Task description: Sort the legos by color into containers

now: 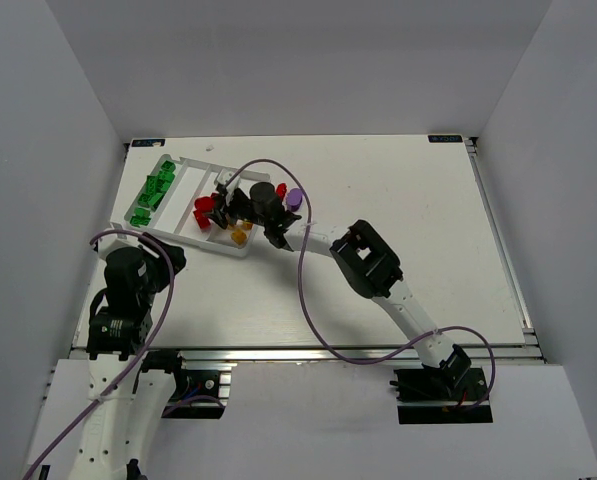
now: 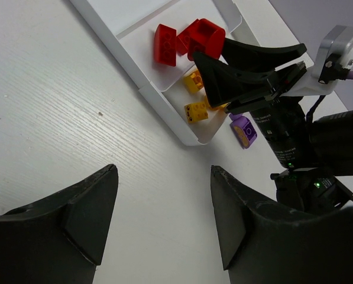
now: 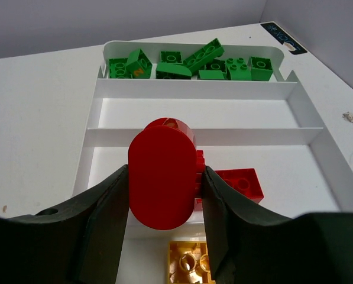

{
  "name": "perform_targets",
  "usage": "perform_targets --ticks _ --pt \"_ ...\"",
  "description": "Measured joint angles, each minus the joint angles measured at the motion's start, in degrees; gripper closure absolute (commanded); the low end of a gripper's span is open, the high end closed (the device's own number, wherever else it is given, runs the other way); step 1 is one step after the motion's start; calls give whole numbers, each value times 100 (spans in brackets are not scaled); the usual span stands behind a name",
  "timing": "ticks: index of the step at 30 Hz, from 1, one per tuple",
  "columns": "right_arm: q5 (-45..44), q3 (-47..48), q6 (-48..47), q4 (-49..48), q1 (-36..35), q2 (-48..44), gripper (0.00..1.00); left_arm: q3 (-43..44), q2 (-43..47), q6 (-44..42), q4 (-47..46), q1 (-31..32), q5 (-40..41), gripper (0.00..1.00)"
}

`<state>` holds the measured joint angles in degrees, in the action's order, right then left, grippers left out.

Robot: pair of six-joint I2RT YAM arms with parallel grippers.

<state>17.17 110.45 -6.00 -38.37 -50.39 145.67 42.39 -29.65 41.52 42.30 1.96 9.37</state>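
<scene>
Jaws wide apart on the left gripper (image 2: 163,173), gripping nothing, and it hangs over the white wood-grain worktop (image 2: 58,106) by the left edge, just on the near side of the shallow white plastic tray (image 2: 164,109). From the near-right edge the right arm stretches diagonally toward the far-left corner, and the right gripper (image 3: 162,177) is clenched on a red rounded oval plastic brick (image 3: 161,189), held up above the tray. Below it in the wrist view, yellow-orange studded bricks (image 3: 188,263) sit in the nearest lane, and red studded rectangular bricks (image 3: 241,180) lie one lane further on. A small purple plastic brick (image 2: 243,129) lies out on the worktop, just beside the tray's outer wall and in no lane at all. Farthest of all, toward the far-left corner, green studded bricks (image 3: 182,62) crowd the last compartment, packed in a row, several touching.
</scene>
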Motion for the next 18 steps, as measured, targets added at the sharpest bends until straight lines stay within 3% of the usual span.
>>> perform_targets --ticks 6,13,15,18 --pt "-59 0 2 -46 0 107 35 0 42 50 79 0 15 27" --pt "-72 -9 -42 -175 0 109 21 0 37 55 70 0 -39 27" --pt "-72 -9 -48 -221 0 109 11 0 24 55 52 0 -85 27" --pt "-39 -48 -57 -282 33 96 11 0 -9 50 -11 0 -195 30"
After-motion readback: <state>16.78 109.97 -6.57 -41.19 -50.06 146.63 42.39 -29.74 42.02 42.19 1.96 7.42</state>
